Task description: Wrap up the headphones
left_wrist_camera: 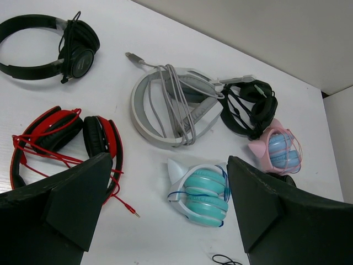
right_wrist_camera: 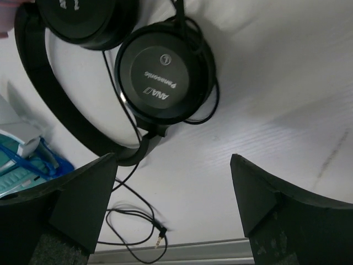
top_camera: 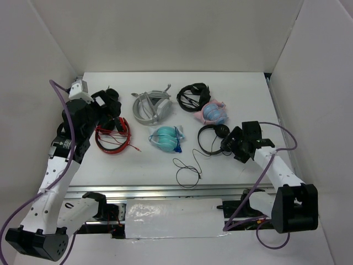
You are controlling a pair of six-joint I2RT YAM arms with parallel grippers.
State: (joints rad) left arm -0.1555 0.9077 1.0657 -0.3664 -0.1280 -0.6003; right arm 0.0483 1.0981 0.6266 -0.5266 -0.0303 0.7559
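Left arm [top_camera: 58,165]: white links rise from the base at bottom left, elbow bent, black wrist section turned toward the right. Left gripper [top_camera: 113,105] [left_wrist_camera: 168,160] raised over the far-left part of the table [top_camera: 242,88], tilted down and away. Jaws spread wide, both black fingers [left_wrist_camera: 77,193] in the wrist view, nothing between them. Right arm [top_camera: 276,165]: black base at bottom right, white forearm angled up and to the left, low over the table. Right gripper [top_camera: 229,143] [right_wrist_camera: 172,157] points left and down, close to the surface. Jaws wide apart, gripping nothing.
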